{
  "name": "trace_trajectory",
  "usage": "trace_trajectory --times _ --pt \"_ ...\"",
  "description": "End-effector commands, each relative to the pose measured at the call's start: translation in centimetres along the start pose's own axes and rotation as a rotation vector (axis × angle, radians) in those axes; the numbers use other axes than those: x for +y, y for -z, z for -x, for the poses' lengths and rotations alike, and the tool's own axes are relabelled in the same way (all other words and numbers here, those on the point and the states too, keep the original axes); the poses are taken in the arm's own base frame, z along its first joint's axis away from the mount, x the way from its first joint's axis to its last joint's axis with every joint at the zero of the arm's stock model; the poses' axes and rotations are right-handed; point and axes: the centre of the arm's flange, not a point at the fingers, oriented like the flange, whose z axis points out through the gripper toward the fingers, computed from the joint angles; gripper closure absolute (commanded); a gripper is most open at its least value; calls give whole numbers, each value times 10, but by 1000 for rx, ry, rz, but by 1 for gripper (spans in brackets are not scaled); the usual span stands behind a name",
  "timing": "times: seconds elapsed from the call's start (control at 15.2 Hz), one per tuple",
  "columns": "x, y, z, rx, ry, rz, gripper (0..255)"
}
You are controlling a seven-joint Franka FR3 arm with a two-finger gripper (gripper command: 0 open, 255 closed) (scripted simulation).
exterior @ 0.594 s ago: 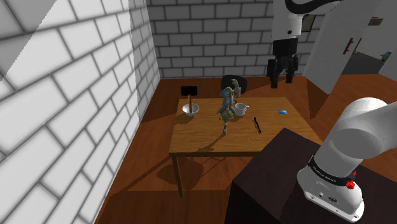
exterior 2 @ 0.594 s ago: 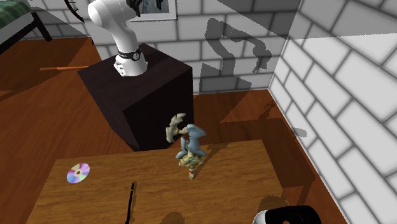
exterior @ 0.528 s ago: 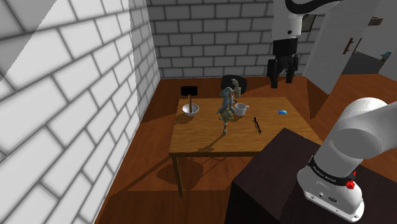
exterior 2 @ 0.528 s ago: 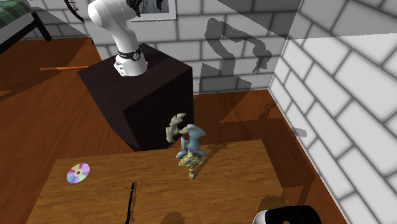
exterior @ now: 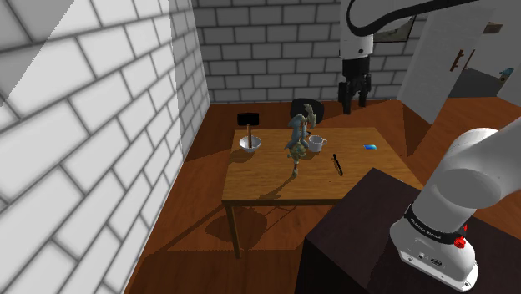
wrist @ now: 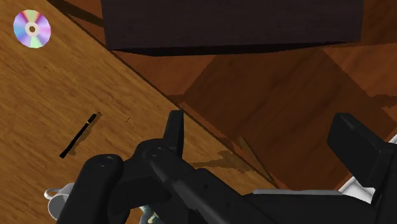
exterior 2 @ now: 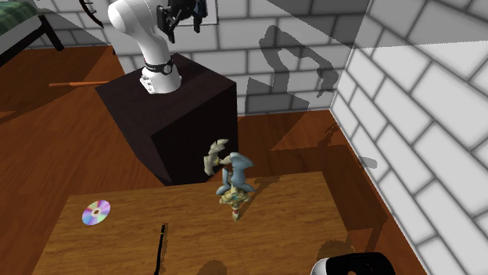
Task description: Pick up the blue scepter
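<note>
Plainly, the blue scepter point(exterior: 296, 144) is untouched: it stands upright on its foot near the middle of the tabletop point(exterior: 267, 184), its pale winged head uppermost. Just beside it, to the shoulder view's right, sits a white mug point(exterior: 316, 143). To its left is a white bowl point(exterior: 250, 143) with a black object standing in it. Further right on the wood lie a thin black stick point(exterior: 337, 164) and, near the corner, a shiny disc point(exterior 2: 96, 212).

The black fingers point(wrist: 175, 130) stand apart, with nothing between them but bare floor and the tabletop's edge. In the shoulder view they hang pointing down from the white arm point(exterior: 359, 33), high over the near edge of the tabletop. They are right of the scepter and well apart from it. The dark stand point(exterior 2: 168, 117) sits off the tabletop's near side.

As I judge it, the task is barely begun: at most the approach is under way, and no contact has been made. What is left is to bring the fingers over the scepter, lower them round its shaft, close, and lift. Being tall on a small foot, it looks easy to tip with a careless nudge.
</note>
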Motion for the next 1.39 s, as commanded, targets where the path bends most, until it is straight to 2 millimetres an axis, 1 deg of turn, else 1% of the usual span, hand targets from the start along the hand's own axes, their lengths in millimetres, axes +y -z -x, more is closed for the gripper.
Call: trace_trajectory --times 0.0,0.66,0.99,1.32 --pt "13 -3 -22 3 32 23 0" --pt "58 -14 -134 16 184 127 0" --pt "74 -18 -193 23 259 179 0" --pt "87 -21 -253 30 335 231 0"
